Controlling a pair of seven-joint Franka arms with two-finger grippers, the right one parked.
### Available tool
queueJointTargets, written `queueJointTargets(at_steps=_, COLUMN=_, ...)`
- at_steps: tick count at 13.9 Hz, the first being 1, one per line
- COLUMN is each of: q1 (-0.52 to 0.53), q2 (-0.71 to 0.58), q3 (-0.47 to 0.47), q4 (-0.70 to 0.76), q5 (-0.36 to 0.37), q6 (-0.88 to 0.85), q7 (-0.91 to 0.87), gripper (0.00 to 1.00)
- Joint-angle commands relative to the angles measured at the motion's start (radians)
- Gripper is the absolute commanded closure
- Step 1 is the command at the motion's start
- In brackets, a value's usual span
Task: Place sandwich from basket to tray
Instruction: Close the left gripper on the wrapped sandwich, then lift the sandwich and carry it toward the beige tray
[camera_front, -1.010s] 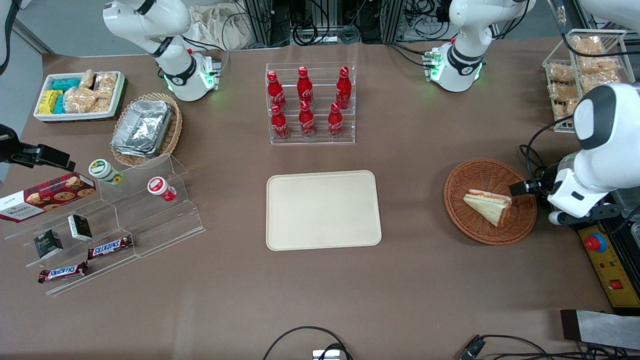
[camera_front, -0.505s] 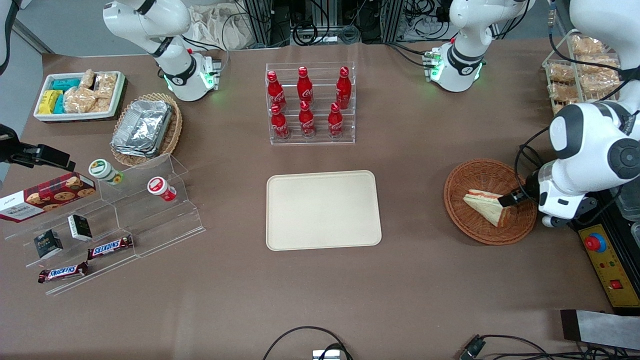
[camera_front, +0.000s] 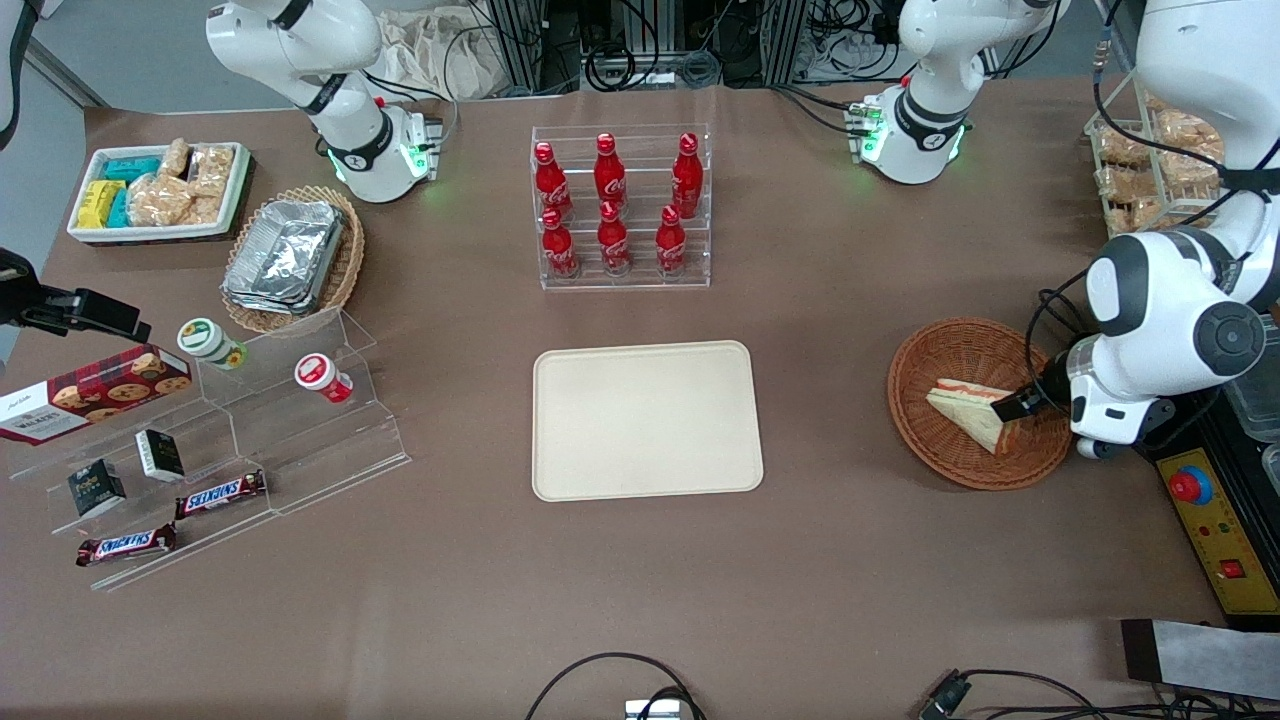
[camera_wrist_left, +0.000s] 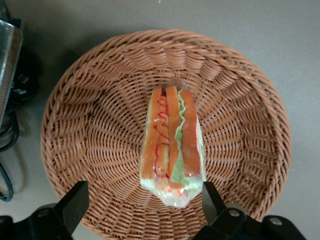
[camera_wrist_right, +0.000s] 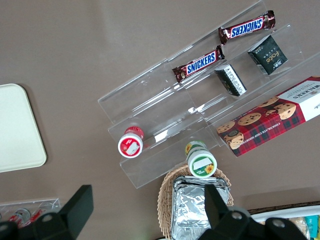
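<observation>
Wrist view: the gripper (camera_wrist_left: 142, 205) is being held spread astride the sandwich (camera_wrist_left: 172, 145) in the basket (camera_wrist_left: 75, 125), seemingly readied for a grasp. Its fingers (camera_wrist_left: 75, 202) are not yet being pressed on the sandwich.

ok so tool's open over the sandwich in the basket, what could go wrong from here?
1. The tool hangs open around the sandwich's cut end, fingers wide apart. The wedge is soft and layered, so closing there may squash it or splay the filling.
2. The sandwich stands on its edge on the floor of the basket; the fingers may snag the weave while descending.
3. The basket sits loose on the table, so a low grip may drag or lift it on the way to the tray.
</observation>
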Motion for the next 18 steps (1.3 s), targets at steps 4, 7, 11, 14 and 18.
queueJointTargets(at_steps=4, q1=0.008, q2=0.04, q3=0.01, q4=-0.008, q5=-0.011, q6=0.036, q7=-0.013, gripper=0.0)
queueJointTargets(at_steps=7, q1=0.006, q2=0.052, q3=0.01, q4=-0.008, q5=-0.011, q6=0.039, q7=-0.016, gripper=0.0)
queueJointTargets(at_steps=11, q1=-0.006, q2=0.069, q3=0.007, q4=0.001, q5=-0.011, q6=0.059, q7=-0.117, gripper=0.09)
queueJointTargets(at_steps=14, q1=-0.006, q2=0.084, q3=0.005, q4=0.003, q5=-0.009, q6=0.097, q7=-0.119, gripper=0.16)
queueJointTargets(at_steps=18, q1=-0.009, q2=0.089, q3=0.002, q4=0.004, q5=-0.009, q6=0.099, q7=-0.119, gripper=0.35)
